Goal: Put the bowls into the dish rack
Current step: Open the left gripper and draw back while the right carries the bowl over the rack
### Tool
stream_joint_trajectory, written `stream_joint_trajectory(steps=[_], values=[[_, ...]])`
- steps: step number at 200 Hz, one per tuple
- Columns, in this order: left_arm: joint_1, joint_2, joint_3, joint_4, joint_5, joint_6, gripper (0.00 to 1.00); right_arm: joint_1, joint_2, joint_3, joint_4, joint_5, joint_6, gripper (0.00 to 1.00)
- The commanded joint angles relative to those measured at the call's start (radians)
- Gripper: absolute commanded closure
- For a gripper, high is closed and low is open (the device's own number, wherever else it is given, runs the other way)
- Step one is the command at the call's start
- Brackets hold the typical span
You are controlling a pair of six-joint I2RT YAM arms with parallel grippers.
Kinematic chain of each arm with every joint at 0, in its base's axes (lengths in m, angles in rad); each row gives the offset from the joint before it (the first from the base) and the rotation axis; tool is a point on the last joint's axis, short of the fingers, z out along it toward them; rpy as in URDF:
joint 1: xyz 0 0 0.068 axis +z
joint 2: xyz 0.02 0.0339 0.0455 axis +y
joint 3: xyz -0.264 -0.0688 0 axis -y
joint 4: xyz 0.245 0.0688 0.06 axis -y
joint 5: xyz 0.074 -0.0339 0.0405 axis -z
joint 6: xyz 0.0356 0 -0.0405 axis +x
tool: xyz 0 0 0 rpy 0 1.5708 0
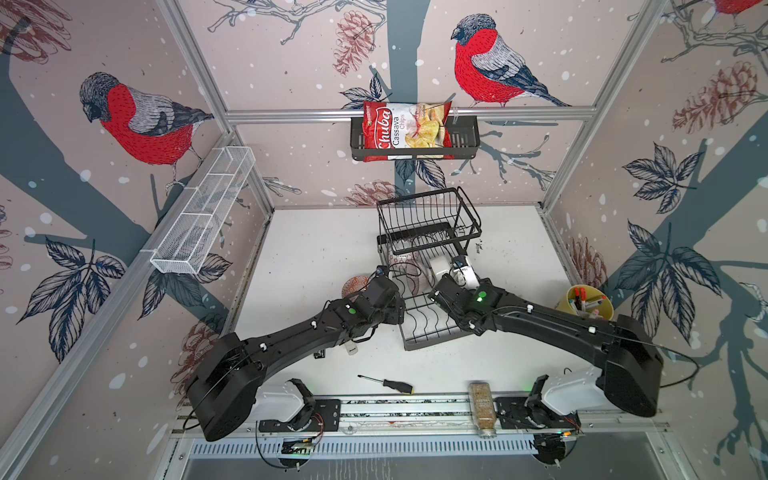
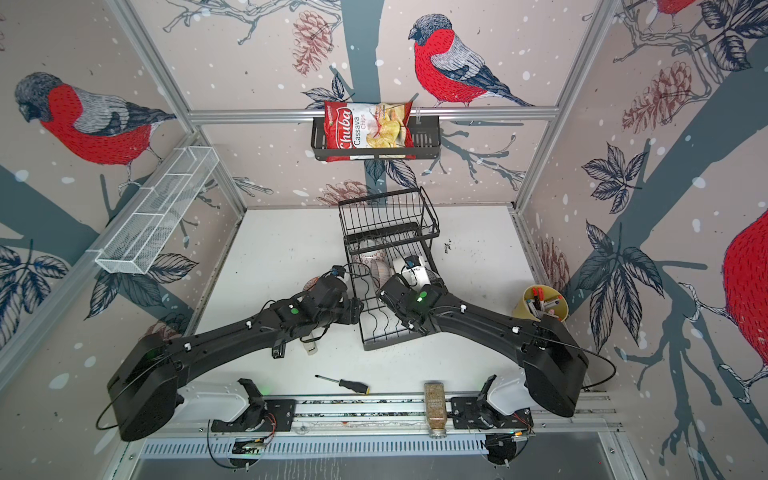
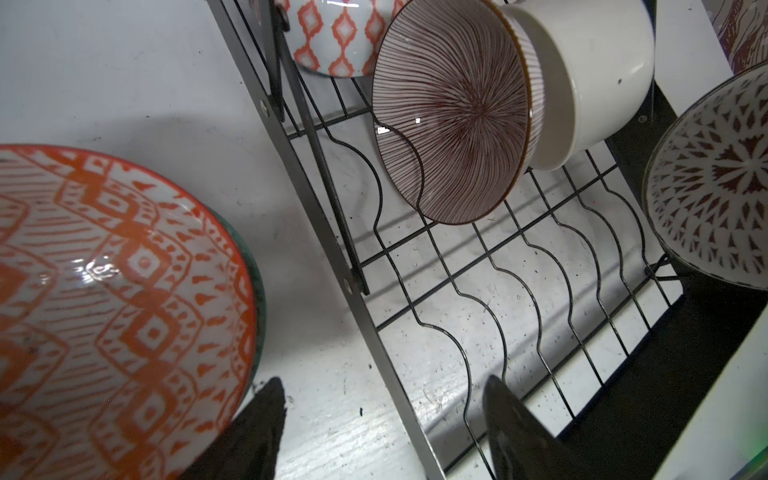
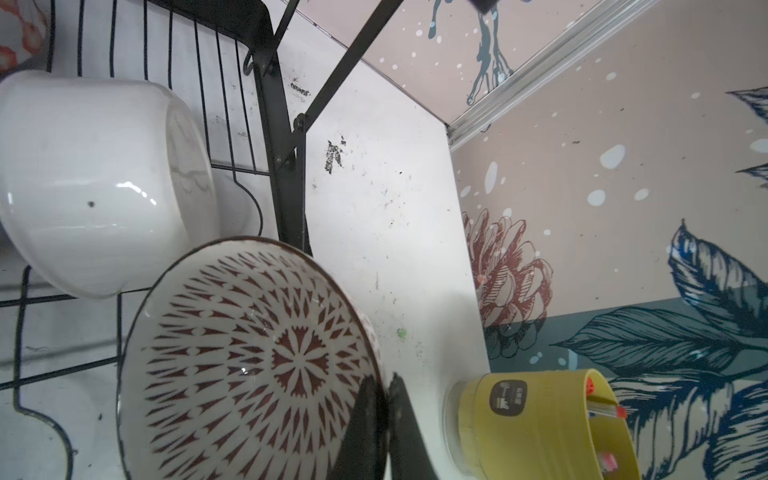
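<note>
The black wire dish rack (image 1: 428, 216) (image 3: 540, 291) stands mid-table. On its lower tier lean a plain white bowl (image 4: 83, 178) (image 3: 594, 62), a red-brown striped bowl (image 3: 453, 116) and an orange-diamond bowl (image 3: 336, 33). My right gripper (image 4: 384, 382) is shut on the rim of a white bowl with a red-brown starburst pattern (image 4: 249, 353) (image 3: 715, 183), held tilted over the rack's right side. My left gripper (image 3: 384, 395) is open and empty, low over the rack's left edge. Beside it on the table sits an orange-patterned bowl (image 3: 104, 311) (image 1: 353, 286).
A yellow cup of markers (image 1: 584, 303) (image 4: 540, 419) stands right of the rack. A screwdriver (image 1: 386, 383) and a spice jar (image 1: 482, 409) lie near the front rail. A black basket with a chips bag (image 1: 415, 141) and a white mesh tray (image 1: 203, 216) hang on the walls.
</note>
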Motion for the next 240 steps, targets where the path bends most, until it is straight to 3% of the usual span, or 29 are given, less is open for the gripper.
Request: stream_joint_trajectory(steps=[1,97,240], values=[[0.004,-0.008,-0.005,0.027,-0.030,-0.001,0.26,0.020,0.005,-0.007,0.009,0.127,-0.060,1.00],[0.033,-0.056,-0.040,0.037,-0.025,-0.005,0.25,0.052,-0.030,-0.133,0.277,0.154,-0.366,1.00],[0.070,-0.084,-0.060,0.044,0.003,-0.001,0.25,0.066,0.082,-0.144,0.241,0.298,-0.351,1.00]])
